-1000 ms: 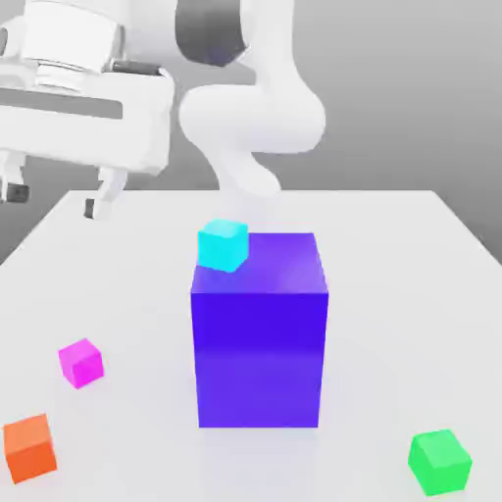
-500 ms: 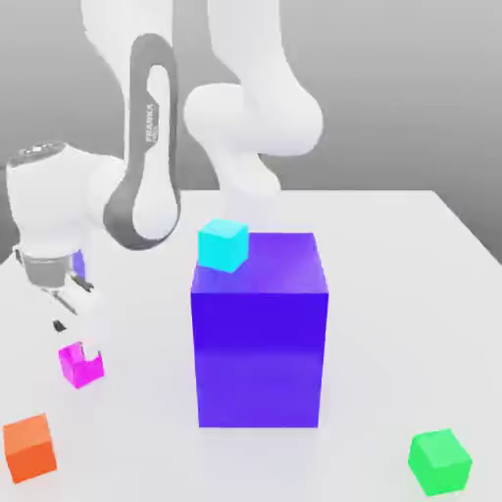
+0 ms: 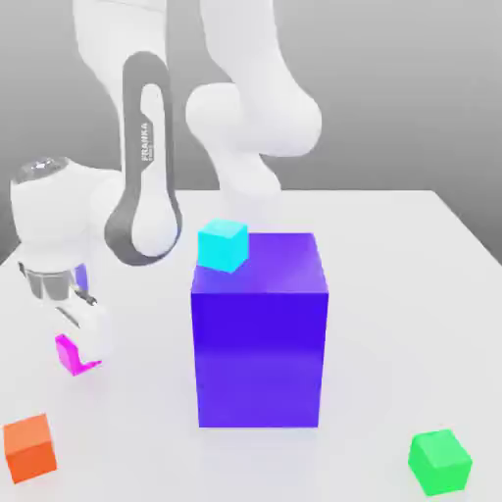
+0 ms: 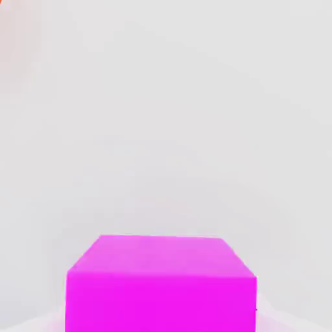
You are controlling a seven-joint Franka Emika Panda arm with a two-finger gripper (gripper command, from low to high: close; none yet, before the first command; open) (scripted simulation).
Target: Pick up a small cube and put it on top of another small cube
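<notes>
The small magenta cube sits low at the exterior view's left, on the white table. My gripper has come straight down over it and is shut on it, one white finger covering the cube's right side. In the hand view the same magenta cube is seen from very close. The small green cube rests on the table at the exterior view's near right, far from the gripper.
A big purple-blue block stands mid-table between the magenta and green cubes. A cyan cube sits at that block's upper left corner. An orange cube lies near the front left edge.
The hand swung from high at the left down onto the magenta cube. Its fingers, open half a second ago, have closed on the cube.
</notes>
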